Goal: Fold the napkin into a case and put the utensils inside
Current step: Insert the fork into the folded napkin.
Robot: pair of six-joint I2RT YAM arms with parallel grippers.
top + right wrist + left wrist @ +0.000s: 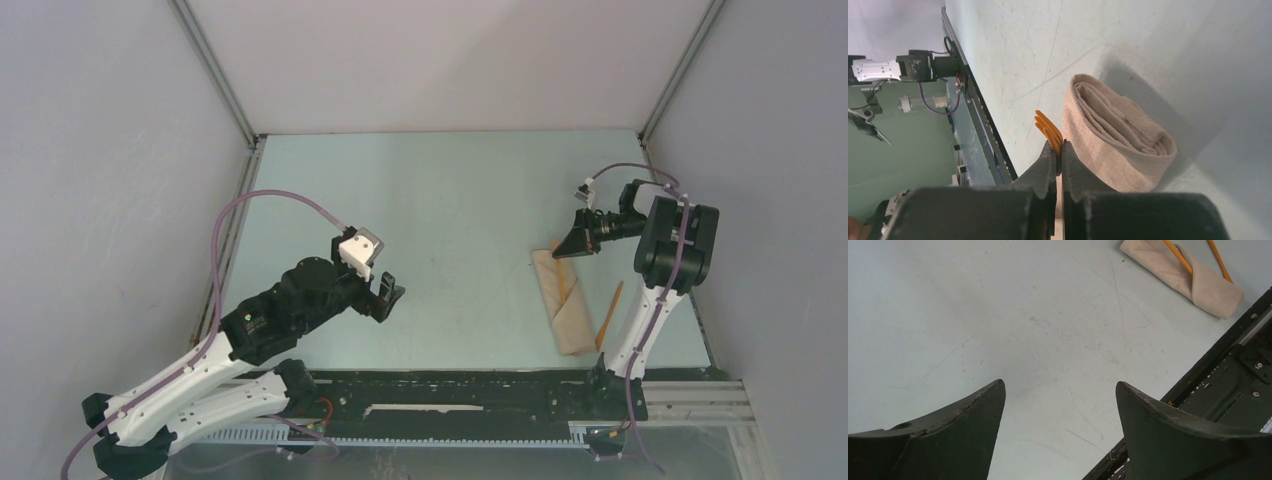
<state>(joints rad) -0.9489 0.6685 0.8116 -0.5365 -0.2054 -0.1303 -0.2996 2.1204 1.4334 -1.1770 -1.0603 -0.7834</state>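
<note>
At the near edge a black rail (450,400) runs across the table (450,200), with both arm bases bolted to it. Just beyond it on the left, the left gripper (387,298) hangs over bare tabletop with its jaws spread wide and nothing between them, well apart from the cloth.

On the right side, near the rail, lies the case (562,300), a narrow folded beige pouch flat on the table. Its long axis runs roughly near to far, with the near end swung a little to the right. The left wrist view shows its slanted pocket edge towards the near end.

Just beside the case's right edge, its near end touching it, a loose utensil (609,313) lies on the table. It is a thin orange stick, also running near to far but leaning the other way, with its far end to the right. The right arm's white link (640,325) rises close on its other side, so the stick sits in a tight gap.

A second orange utensil (1178,256) lies along the case with its near end slipped under the pocket edge.

At the far end of the case, the right gripper (1058,150) is clenched on this second utensil. Its rounded prongs stick out past the fingertips, right against the folded layers of the cloth.

Grey walls (100,150) enclose the table on three sides.
</note>
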